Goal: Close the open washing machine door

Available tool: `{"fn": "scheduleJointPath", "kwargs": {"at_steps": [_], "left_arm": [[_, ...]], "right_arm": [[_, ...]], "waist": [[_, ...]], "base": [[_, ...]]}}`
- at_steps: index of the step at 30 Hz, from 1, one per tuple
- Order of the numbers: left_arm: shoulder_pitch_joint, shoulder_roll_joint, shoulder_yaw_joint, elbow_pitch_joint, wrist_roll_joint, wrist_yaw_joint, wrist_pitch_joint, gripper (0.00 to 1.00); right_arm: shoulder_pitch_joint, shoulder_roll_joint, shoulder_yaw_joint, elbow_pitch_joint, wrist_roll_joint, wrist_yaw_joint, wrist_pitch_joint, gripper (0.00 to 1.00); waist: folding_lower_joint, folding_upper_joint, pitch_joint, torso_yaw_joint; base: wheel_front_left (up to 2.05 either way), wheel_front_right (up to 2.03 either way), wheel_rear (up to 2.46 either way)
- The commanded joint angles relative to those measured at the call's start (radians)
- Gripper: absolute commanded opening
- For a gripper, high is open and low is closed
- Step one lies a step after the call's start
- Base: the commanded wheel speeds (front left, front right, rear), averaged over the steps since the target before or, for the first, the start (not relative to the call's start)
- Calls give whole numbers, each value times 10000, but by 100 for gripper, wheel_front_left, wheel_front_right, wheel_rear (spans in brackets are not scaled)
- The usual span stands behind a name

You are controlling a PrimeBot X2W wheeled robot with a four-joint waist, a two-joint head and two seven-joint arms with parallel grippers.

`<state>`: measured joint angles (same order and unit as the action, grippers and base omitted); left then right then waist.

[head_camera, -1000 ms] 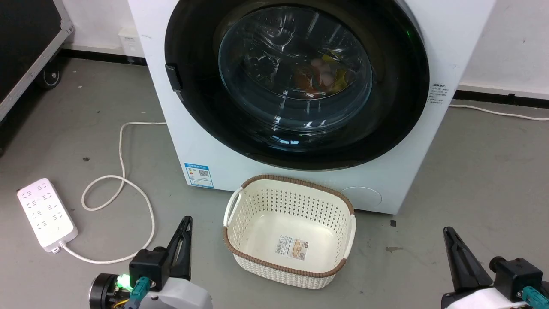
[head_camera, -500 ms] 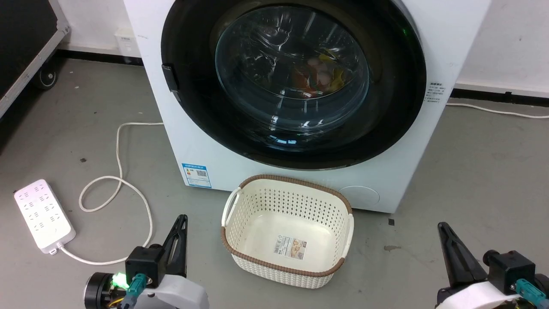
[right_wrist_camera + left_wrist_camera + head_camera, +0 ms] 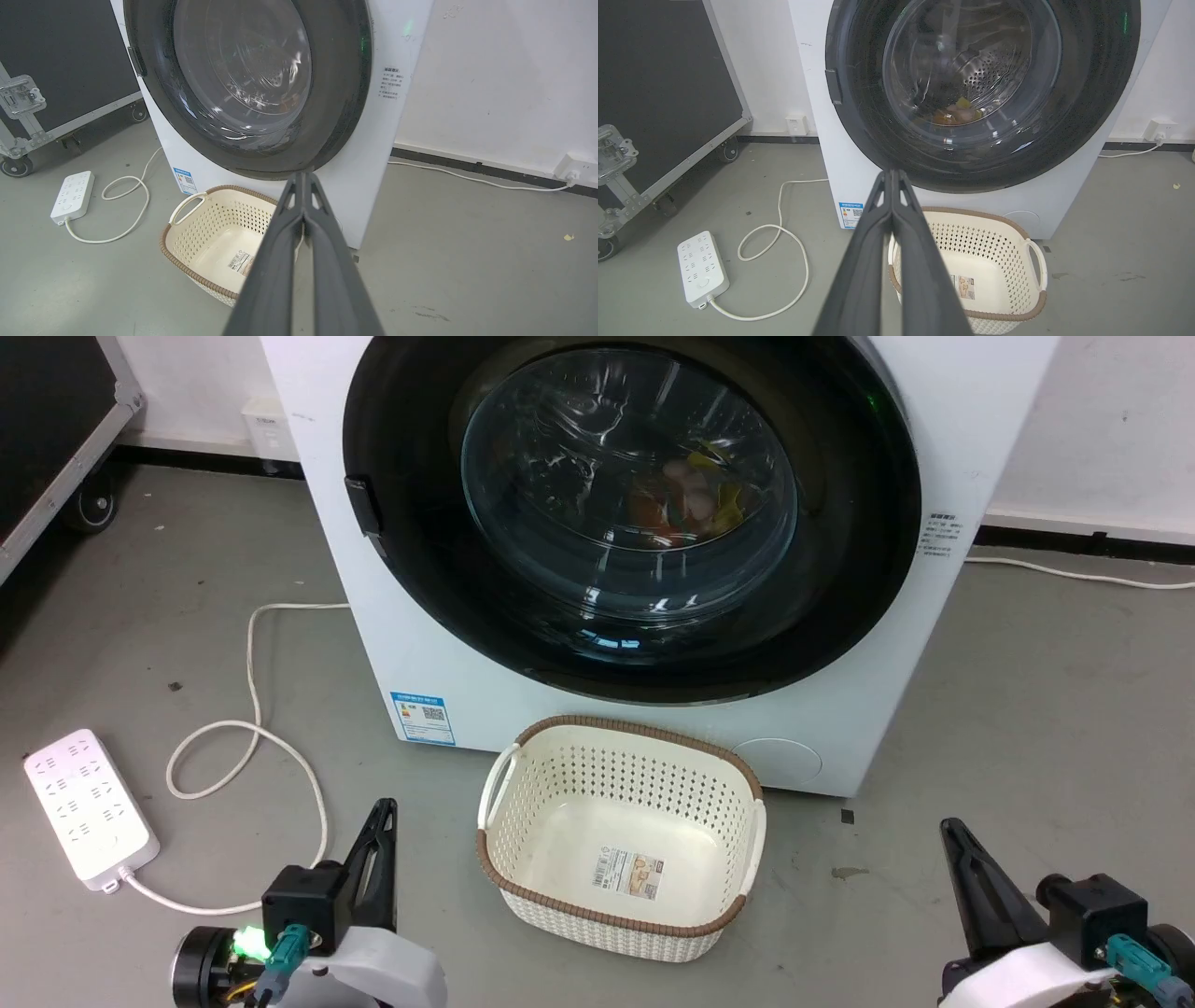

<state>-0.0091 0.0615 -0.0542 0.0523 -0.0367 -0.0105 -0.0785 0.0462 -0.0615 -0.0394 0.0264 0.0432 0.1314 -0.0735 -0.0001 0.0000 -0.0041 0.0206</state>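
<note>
The white washing machine stands straight ahead on the floor. Its round black-framed washing machine door with the bulging glass window lies flat against the machine's front, with coloured laundry visible through the glass. My left gripper hangs low at the lower left, well short of the machine, fingers pressed together and holding nothing. My right gripper is at the lower right, also shut and empty. The left wrist view shows the left gripper pointing at the door's lower rim; the right gripper points likewise at the door.
An empty cream laundry basket with a brown rim sits on the floor against the machine's front, between my grippers. A white power strip and its looped cable lie at the left. A black wheeled case stands farther left.
The whole head view has shifted slightly, so the camera moved. Both grippers sit a little farther left in the picture. The door and basket look the same.
</note>
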Motion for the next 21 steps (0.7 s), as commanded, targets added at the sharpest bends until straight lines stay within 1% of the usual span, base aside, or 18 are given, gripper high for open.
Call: {"fn": "scheduleJointPath", "kwargs": {"at_steps": [1, 21], "left_arm": [[66, -22, 50, -78, 90, 56, 78, 0], [80, -74, 335, -335, 251, 84, 488, 0]], "right_arm": [[-199, 55, 46, -78, -67, -5, 50, 0], [-351, 88, 247, -186, -278, -7, 447, 0]], "waist": [[1, 0, 2, -9], [1, 0, 25, -123]], "base": [[0, 0, 0], [0, 0, 0]]}}
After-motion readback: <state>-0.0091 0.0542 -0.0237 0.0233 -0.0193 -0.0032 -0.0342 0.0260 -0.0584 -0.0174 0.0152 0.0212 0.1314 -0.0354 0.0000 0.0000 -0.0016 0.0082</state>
